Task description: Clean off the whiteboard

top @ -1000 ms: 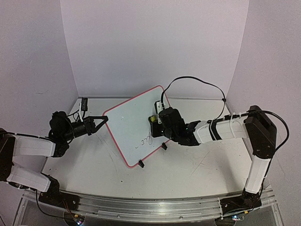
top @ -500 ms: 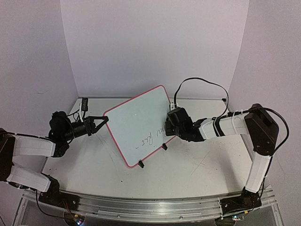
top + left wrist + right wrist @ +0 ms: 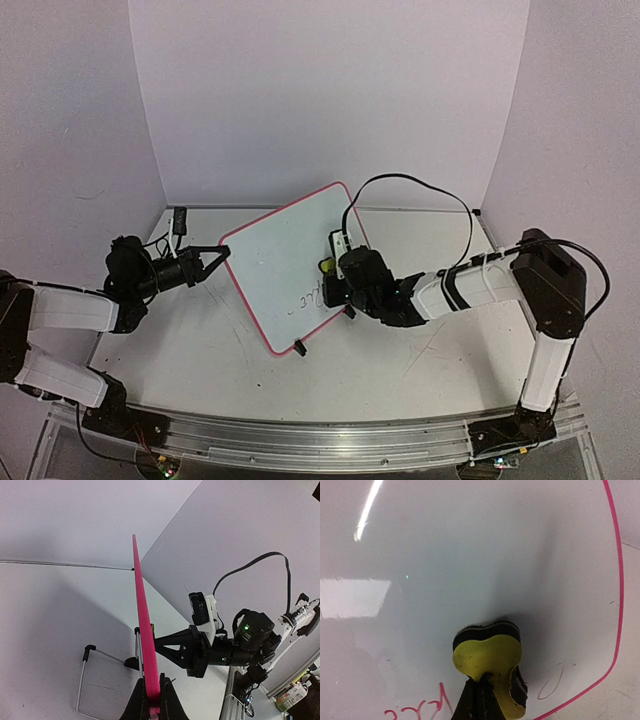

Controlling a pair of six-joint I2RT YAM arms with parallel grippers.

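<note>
The whiteboard (image 3: 285, 258), white with a red-pink frame and small black feet, stands tilted in the middle of the table. Handwritten marks (image 3: 308, 298) sit near its lower right; in the right wrist view they look red (image 3: 415, 711). My left gripper (image 3: 222, 251) is shut on the board's left corner; the left wrist view shows the pink edge (image 3: 145, 630) pinched between the jaws (image 3: 152, 692). My right gripper (image 3: 328, 272) is shut on a yellow eraser (image 3: 487, 657) with a dark pad, pressed against the board face (image 3: 470, 555) just above the marks.
A small black object (image 3: 180, 219) lies at the back right of the table near the wall. A black cable (image 3: 410, 180) loops above the right arm. The board's wire stand (image 3: 87, 672) rests on the table behind it. Scuffed table surface (image 3: 400, 370) lies in front.
My right gripper with the eraser has swept back left onto the board, from its right edge to beside the marks. The writing looks shorter than before. The left gripper holds still.
</note>
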